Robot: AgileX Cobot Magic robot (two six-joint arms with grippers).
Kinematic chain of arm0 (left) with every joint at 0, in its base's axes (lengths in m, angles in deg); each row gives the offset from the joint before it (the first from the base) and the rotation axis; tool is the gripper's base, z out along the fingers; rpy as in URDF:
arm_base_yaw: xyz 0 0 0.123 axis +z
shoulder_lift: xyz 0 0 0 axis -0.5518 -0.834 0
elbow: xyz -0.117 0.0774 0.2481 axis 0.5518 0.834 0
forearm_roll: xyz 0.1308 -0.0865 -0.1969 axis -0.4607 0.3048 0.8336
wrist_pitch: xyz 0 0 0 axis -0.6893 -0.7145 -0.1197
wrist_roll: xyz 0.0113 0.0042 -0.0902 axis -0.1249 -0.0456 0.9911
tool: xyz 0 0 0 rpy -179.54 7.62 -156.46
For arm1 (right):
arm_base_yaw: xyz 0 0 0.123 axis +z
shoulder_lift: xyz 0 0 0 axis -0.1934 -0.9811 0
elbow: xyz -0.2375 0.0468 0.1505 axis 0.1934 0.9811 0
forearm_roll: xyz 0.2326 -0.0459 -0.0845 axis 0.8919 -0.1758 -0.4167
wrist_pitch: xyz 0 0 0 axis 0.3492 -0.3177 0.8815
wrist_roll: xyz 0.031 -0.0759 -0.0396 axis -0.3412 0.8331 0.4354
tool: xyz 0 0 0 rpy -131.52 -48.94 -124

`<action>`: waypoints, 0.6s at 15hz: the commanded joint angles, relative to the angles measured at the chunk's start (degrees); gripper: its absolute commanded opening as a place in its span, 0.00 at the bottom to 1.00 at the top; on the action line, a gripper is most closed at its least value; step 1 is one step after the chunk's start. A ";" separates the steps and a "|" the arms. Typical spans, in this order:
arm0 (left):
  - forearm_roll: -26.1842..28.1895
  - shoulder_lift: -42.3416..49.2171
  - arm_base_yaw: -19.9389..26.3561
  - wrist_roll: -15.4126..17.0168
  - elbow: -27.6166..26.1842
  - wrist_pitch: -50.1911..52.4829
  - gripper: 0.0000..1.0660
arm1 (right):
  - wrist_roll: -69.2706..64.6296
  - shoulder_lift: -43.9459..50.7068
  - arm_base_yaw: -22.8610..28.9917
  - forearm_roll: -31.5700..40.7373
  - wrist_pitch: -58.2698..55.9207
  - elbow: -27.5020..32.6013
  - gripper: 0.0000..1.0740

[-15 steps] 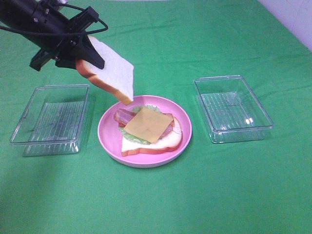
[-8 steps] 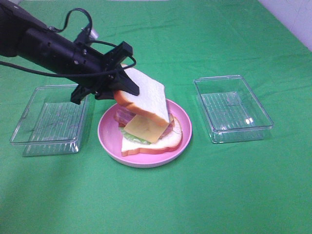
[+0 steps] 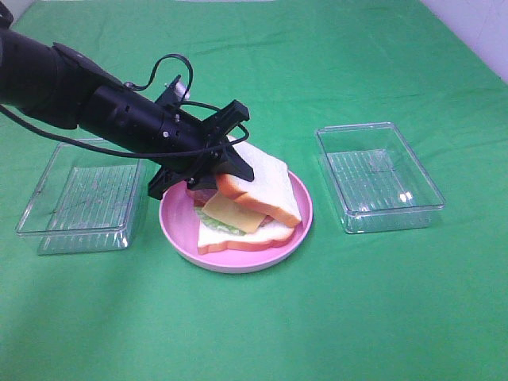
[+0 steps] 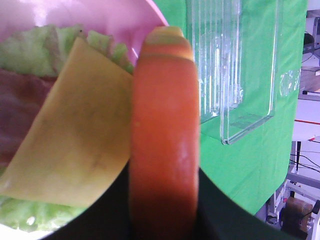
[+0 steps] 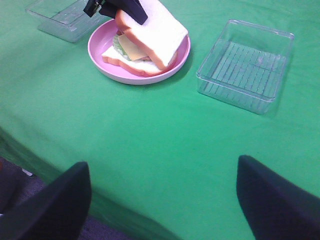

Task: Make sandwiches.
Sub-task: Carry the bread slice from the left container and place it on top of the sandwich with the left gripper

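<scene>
**Top slice down over the stack**

Over the pink plate (image 3: 295, 232), in the high view, our left gripper (image 3: 226, 168) has carried the top bread slice (image 3: 262, 185) down from where it hung, steeply tilted, above the plate's far-left rim a second ago. We now see it tilted over the cheese slice (image 3: 232, 213), its low end toward the plate's right rim, its raised crust end pinched in the partly closed jaws. Its long axis runs from the gripper down toward that rim. The bottom bread slice (image 3: 238, 237) lies flat on the plate, lettuce (image 3: 213, 225) and cheese peeking out at its left.

From the left wrist, we look along the held slice's orange crust edge-on, cheese (image 4: 75, 135), lettuce (image 4: 30, 50) and bacon (image 4: 17, 107) beside it on the plate.

From the right wrist, our right gripper (image 5: 160, 200) hangs wide open and empty, well apart from the plate (image 5: 145, 76); a clear tray (image 5: 245, 65) sits beside the plate.
</scene>
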 commanded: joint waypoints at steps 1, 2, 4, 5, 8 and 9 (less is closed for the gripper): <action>-0.11 -0.52 -0.46 -0.29 0.17 -1.83 0.00 | 0.40 0.52 -0.06 0.17 0.63 0.17 0.71; -1.26 -0.57 -0.46 -0.29 0.17 -1.66 0.00 | 0.40 0.52 -0.06 0.17 0.63 0.17 0.71; -3.67 -0.57 -0.46 1.55 0.17 -2.64 0.00 | 0.40 0.52 -0.06 0.17 0.63 0.17 0.71; -3.95 -0.57 -0.46 1.89 0.17 -3.61 0.14 | 0.40 0.52 -0.06 0.17 0.63 0.17 0.71; -4.47 -0.52 -0.46 1.83 0.11 -4.30 0.52 | 0.40 0.52 -0.06 0.17 0.63 0.17 0.71; -5.04 -0.52 -0.11 1.60 0.00 -5.84 0.62 | 0.40 0.52 -0.06 0.17 0.63 0.17 0.71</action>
